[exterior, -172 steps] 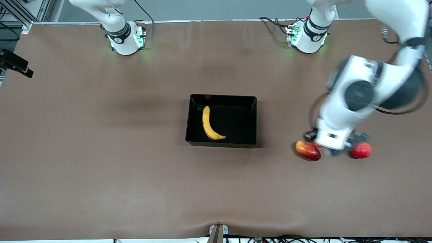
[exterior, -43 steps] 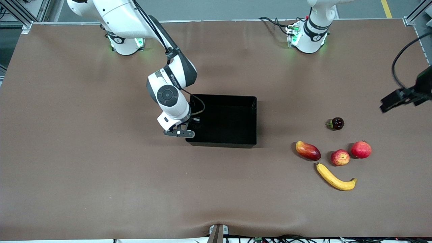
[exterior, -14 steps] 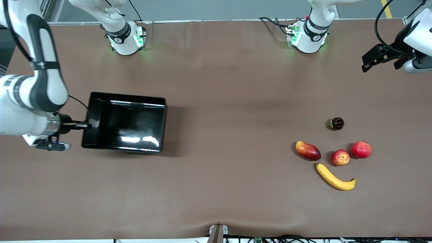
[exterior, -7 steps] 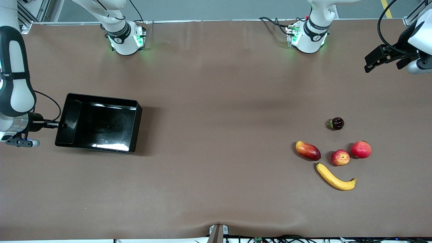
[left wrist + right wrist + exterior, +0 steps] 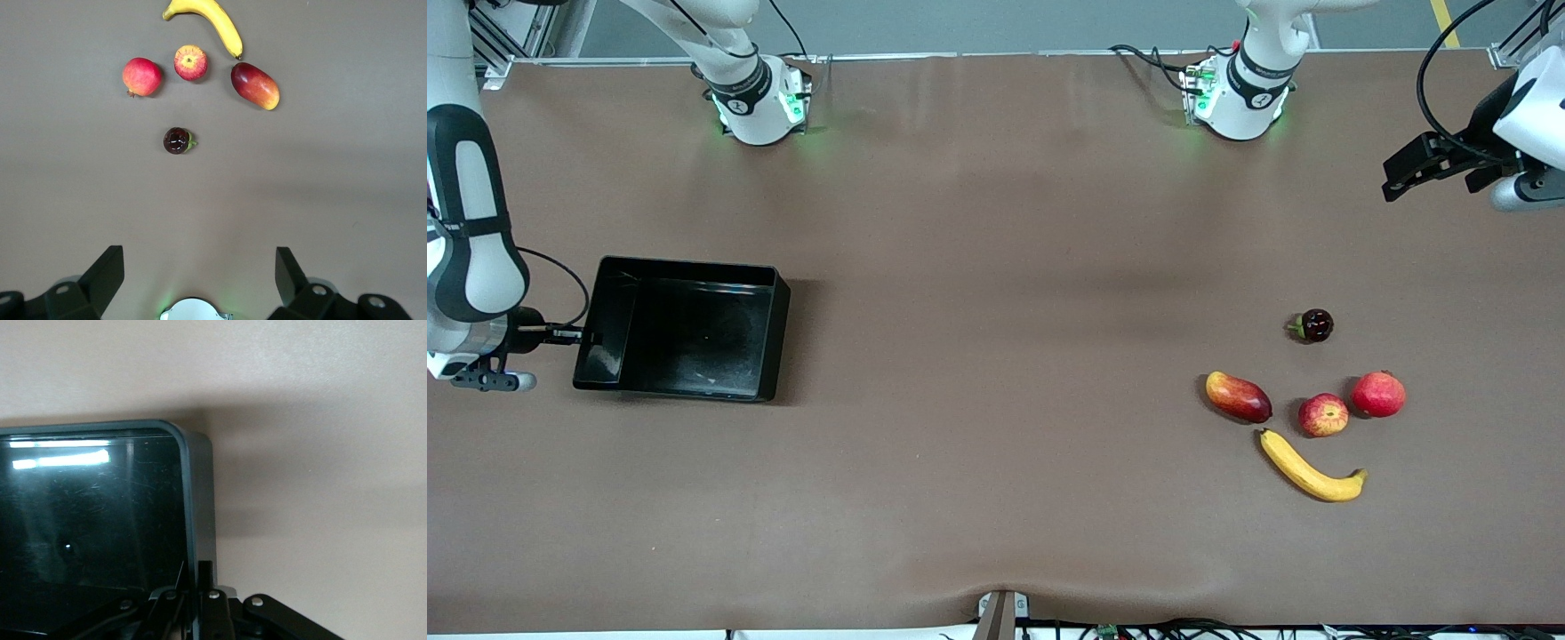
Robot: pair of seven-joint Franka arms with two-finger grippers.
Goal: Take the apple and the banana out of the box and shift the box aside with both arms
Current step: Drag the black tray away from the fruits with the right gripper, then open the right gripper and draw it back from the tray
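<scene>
You can read no lettering anywhere: your right pincer (image 5: 589,337) is clamped on the box (image 5: 694,373) wall, your left pincer (image 5: 1432,164) hangs apart above the surface (image 5: 996,267).

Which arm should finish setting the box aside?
Right. Its gripper is shut on the wall of the box; the left gripper hangs open, high over the table's other end.

I'm working in a robotics lab: two white arms (image 5: 471,222) bolted along a brown-covered counter (image 5: 996,498), cables (image 5: 1138,629) trailing at its edge.
</scene>
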